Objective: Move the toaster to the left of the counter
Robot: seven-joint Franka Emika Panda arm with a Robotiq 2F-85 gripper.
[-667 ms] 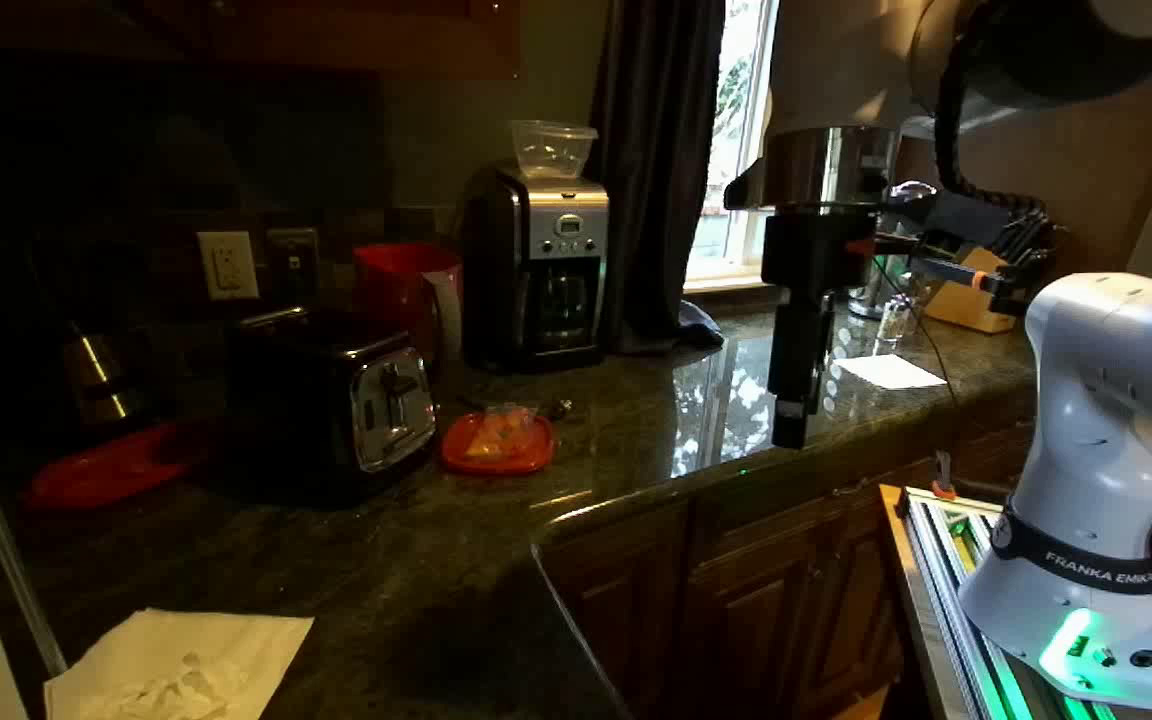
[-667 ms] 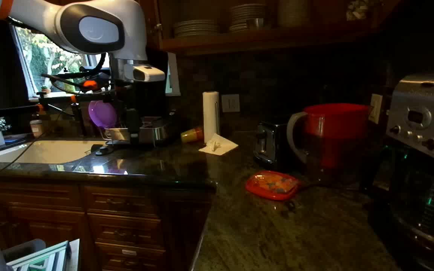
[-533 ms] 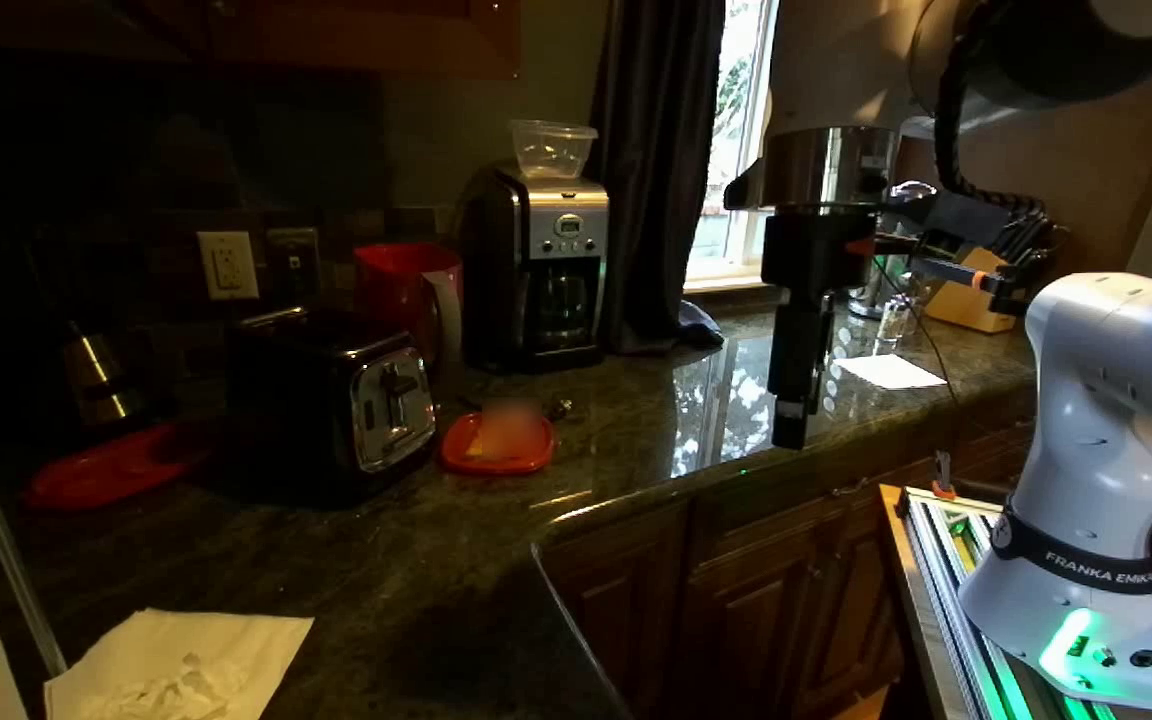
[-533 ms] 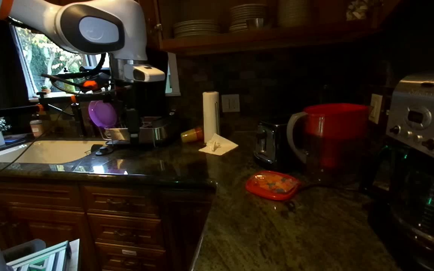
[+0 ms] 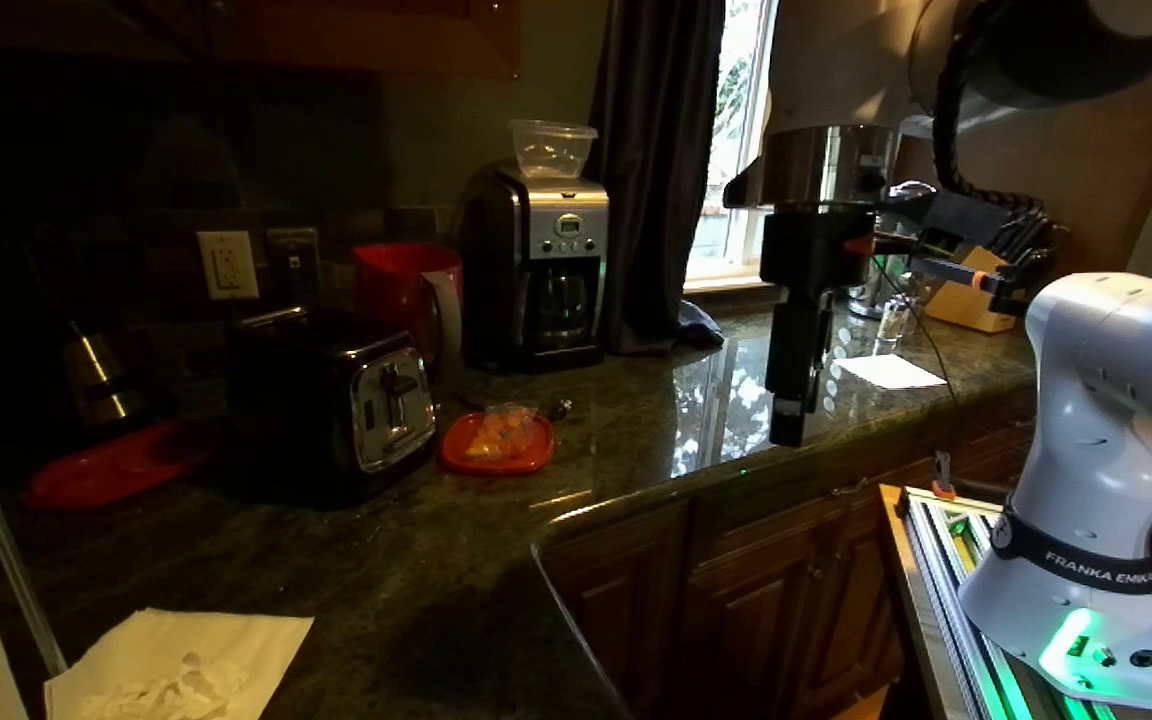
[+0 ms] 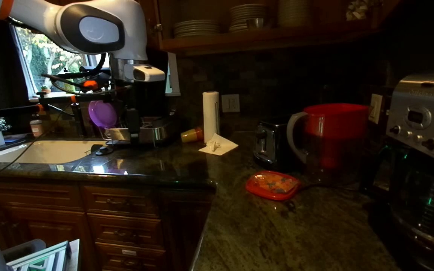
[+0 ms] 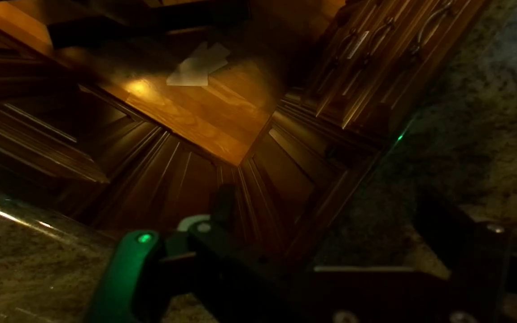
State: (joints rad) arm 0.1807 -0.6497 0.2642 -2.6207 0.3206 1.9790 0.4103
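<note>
The toaster [image 5: 391, 410] is black with a shiny chrome end and stands upright on the dark granite counter [image 5: 416, 560]. It also shows in an exterior view [image 6: 266, 145], partly hidden by the red pitcher. My gripper [image 5: 789, 420] hangs pointing down, well apart from the toaster, above the counter's front edge. It also shows in an exterior view [image 6: 133, 130] in front of the dish rack. In the wrist view the gripper's fingers [image 7: 326, 204] are wide apart with nothing between them. Below them are the counter's inner corner [image 7: 478, 148] and cabinet fronts. The toaster is out of the wrist view.
A red pitcher [image 6: 335, 120] stands right beside the toaster. A red dish [image 5: 498, 445] lies in front of it, and a red plate [image 5: 116, 465] behind. The coffee maker [image 5: 561, 265], paper towel roll [image 6: 211, 116], napkin [image 5: 181, 660] and dish rack [image 6: 156, 133] stand around.
My gripper has stayed where it was. The toaster and the other objects have not moved.
</note>
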